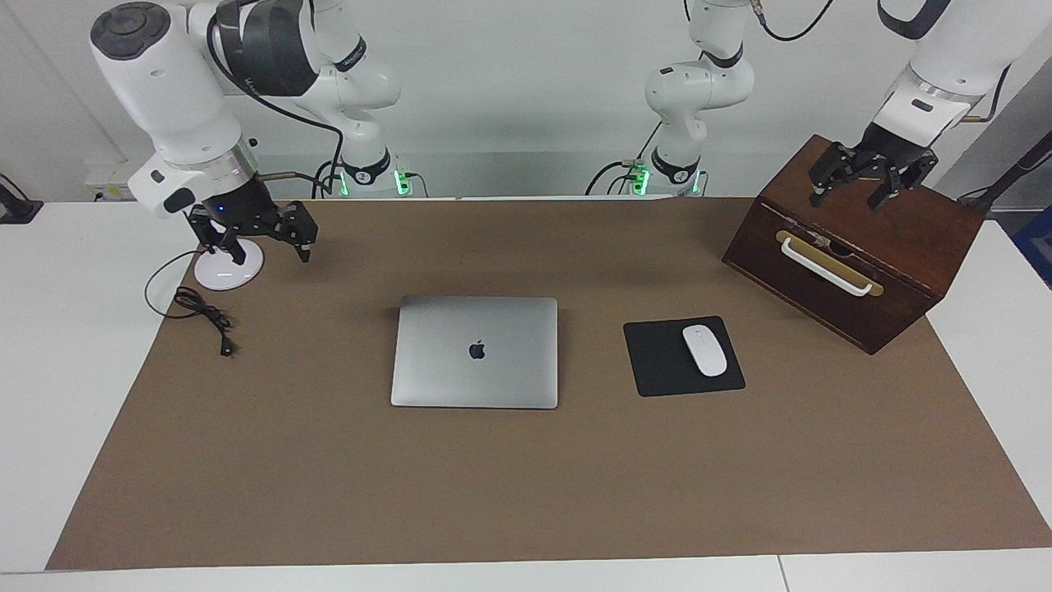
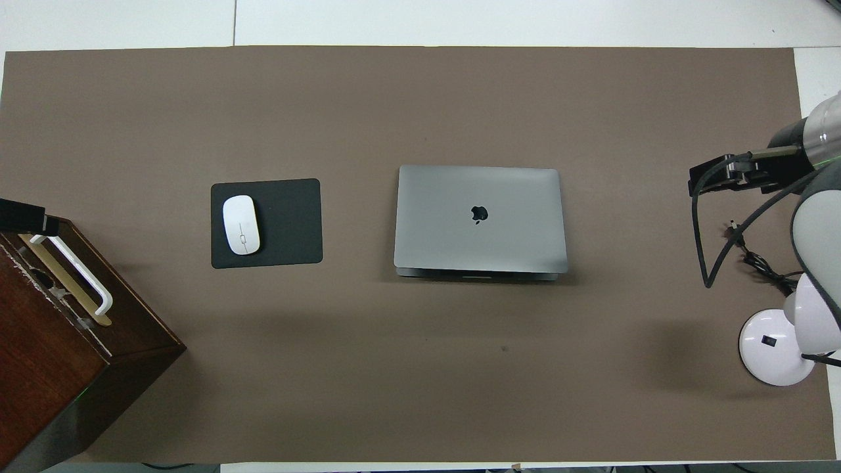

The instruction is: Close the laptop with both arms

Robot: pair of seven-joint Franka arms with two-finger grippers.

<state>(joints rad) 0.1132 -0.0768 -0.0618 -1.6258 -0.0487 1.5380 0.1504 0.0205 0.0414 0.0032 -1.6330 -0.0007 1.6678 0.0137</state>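
Observation:
The silver-grey laptop (image 1: 475, 352) (image 2: 479, 217) lies in the middle of the brown mat with its lid down and the dark apple logo facing up. My right gripper (image 1: 267, 251) (image 2: 723, 176) hangs open and empty high above the mat beside the white round base, well away from the laptop toward the right arm's end. Up in the air over the top of the wooden box, my left gripper (image 1: 846, 200) (image 2: 20, 213) is also open and holds nothing. Neither arm touches the laptop.
A black mouse pad (image 1: 657, 362) carrying a white mouse (image 1: 704, 350) lies beside the laptop toward the left arm's end. The dark wooden box (image 1: 904, 247) with a white handle stands past it. A white round base (image 1: 222, 273) and a black cable (image 1: 201, 314) lie at the right arm's end.

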